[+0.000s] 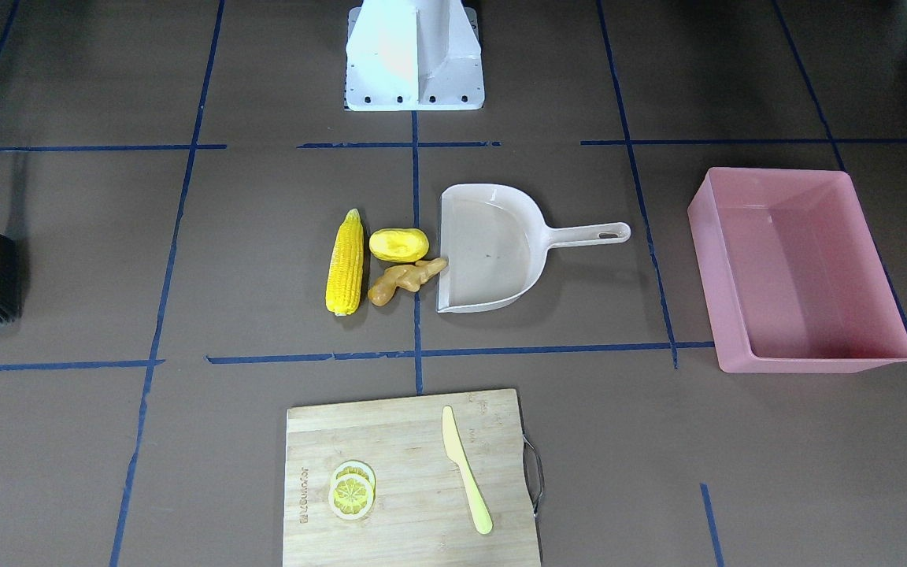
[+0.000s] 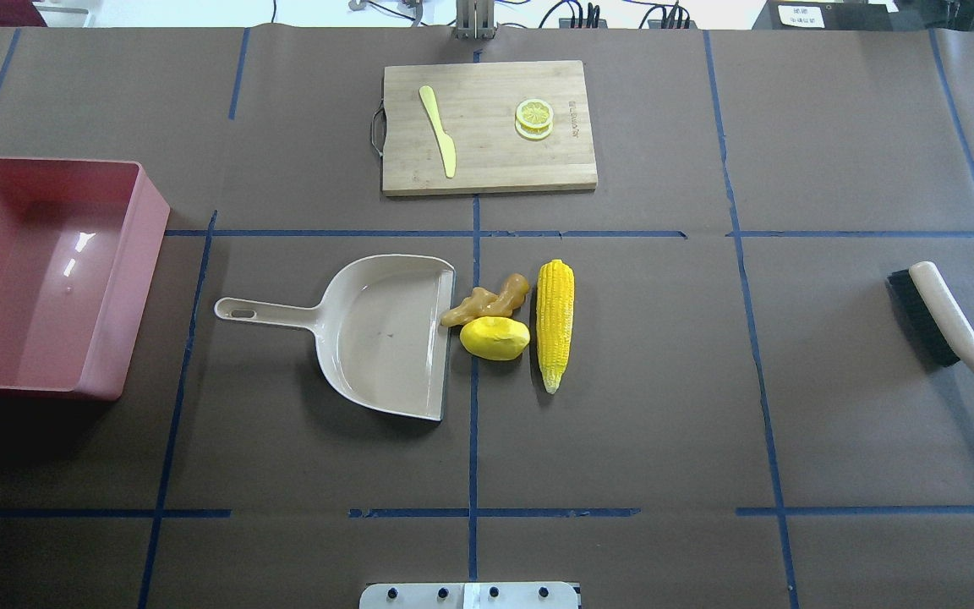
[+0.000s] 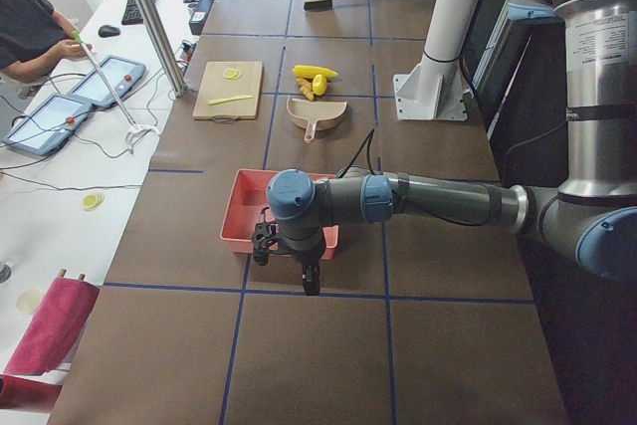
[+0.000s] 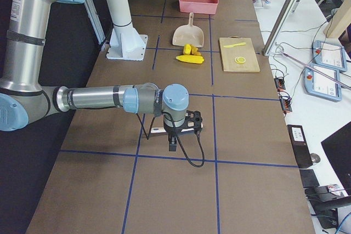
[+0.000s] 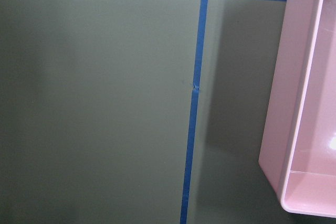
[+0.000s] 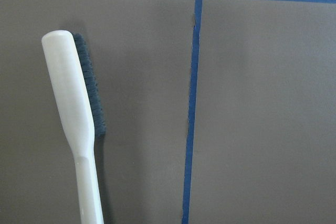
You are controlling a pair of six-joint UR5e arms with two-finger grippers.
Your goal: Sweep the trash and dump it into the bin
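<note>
Left gripper (image 3: 290,258) hangs high over the table just beside the bin (image 2: 128,304). Right gripper (image 4: 181,132) hangs high over the brush (image 6: 68,87). Both show only in the side views, so can't tell how far the jaws are apart; nothing seen held. Neither wrist camera catches any fingers.

Left wrist view has the pink bin wall at its right edge, right wrist view the brush head and handle. Likely staged: right arm to take the brush, left arm for the dustpan (image 2: 385,338) and the dump.

Bin at the far left end, nothing in it. Dustpan mid-table, mouth facing the trash, handle towards the bin, so a short push loads it. Ginger root (image 2: 487,301) touches the pan lip, oval lump (image 2: 495,338) just beside it, corn cob (image 2: 555,321) on the outer side, parallel to the lip. Nothing swept yet.

Cutting board (image 2: 487,165) across the table holds the knife (image 2: 438,131) and lemon slices (image 2: 533,117), well apart from the trash.

Table (image 2: 664,381) is covered in brown paper with a blue tape (image 2: 474,440) grid. A seated person (image 3: 25,27) with tablets (image 3: 105,82) is at the side bench.
</note>
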